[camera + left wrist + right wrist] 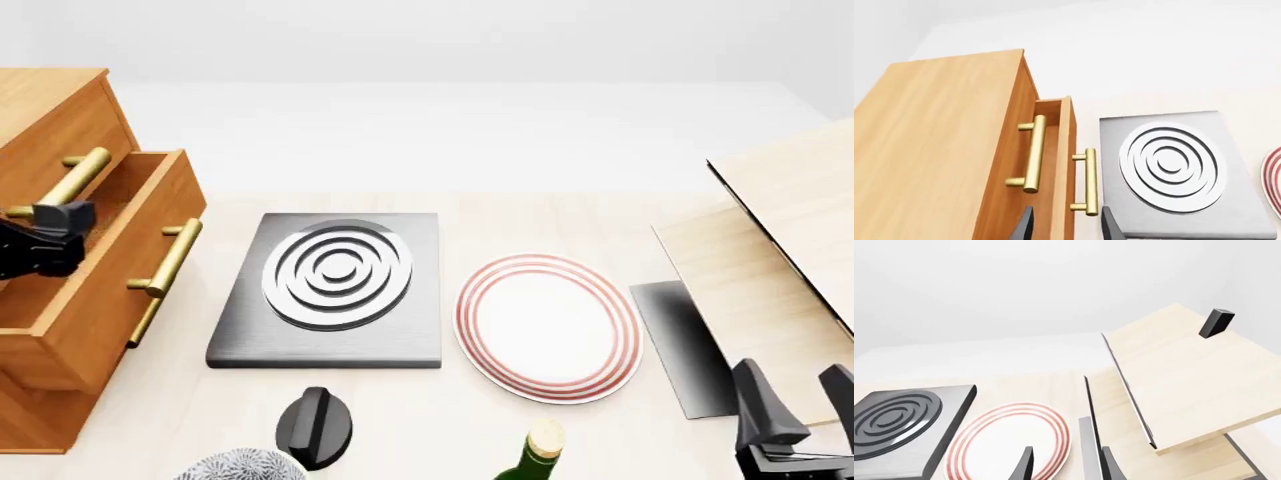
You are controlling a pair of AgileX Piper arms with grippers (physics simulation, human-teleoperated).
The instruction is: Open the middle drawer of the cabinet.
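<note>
The orange-brown cabinet (47, 105) stands at the table's left edge. Its middle drawer (114, 290) is pulled out toward the table's middle, and the brass bar handle (167, 265) shows on its front. The top drawer's handle (74, 175) sits further back. My left gripper (47, 238) hangs over the pulled-out drawer's inside, behind its front. In the left wrist view the middle drawer (1066, 150) stands out from the cabinet (927, 150), and the left gripper (1066, 227) is open astride the drawer front. My right gripper (798, 400) is open at the near right, holding nothing.
A grey slab with white concentric rings (334, 290) lies beside the drawer. Right of it is a red-rimmed white plate (547, 325). Pale slanted wooden boards (787, 230) fill the right side. A black knob-like object (318, 425), a speckled bowl (240, 468) and a green bottle (534, 455) line the near edge.
</note>
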